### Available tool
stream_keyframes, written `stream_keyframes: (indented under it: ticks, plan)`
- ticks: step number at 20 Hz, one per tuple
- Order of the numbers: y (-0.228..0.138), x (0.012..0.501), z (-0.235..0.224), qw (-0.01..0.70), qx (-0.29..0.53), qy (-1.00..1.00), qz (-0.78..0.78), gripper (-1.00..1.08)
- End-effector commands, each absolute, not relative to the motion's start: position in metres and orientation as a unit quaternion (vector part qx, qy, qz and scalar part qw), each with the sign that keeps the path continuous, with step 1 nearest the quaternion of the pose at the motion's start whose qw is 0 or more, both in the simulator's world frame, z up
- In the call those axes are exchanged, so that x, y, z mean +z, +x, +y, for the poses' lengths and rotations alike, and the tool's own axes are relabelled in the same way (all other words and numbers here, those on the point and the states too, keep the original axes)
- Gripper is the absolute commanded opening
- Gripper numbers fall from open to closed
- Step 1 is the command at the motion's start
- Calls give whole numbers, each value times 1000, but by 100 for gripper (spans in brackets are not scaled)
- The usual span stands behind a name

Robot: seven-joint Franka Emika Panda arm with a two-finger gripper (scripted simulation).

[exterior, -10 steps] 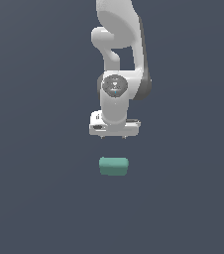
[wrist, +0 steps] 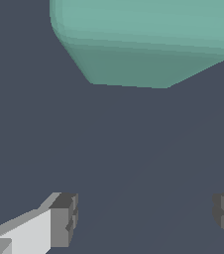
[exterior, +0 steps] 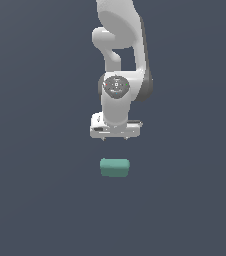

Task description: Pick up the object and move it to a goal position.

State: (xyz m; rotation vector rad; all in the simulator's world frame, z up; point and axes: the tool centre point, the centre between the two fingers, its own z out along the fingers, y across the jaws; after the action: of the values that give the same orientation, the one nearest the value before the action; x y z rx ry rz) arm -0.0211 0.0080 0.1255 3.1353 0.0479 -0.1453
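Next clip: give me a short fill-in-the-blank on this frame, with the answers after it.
1. The block is coloured ____.
2. The claw has its jaws ____, with nothing between them.
3. In the exterior view, the claw is ____ the block, not touching it.
4. The number of blocks in view is ____.

Answers: teal-green; open; above; one

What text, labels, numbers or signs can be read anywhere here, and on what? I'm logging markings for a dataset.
None can be read in either view.
The teal block is plain, with no print.
The white arm shows no legible text; the round patterned cap on its wrist is too blurred to tell whether it carries any.
The fingers and the dark surface are unmarked.
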Motion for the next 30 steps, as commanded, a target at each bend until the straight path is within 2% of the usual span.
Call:
stream_keyframes:
  ticks: [1,30]
  plan:
    - [-19,126,9,1,-46,999,30,100]
    - [41,146,22,-8,-22,921,388,100]
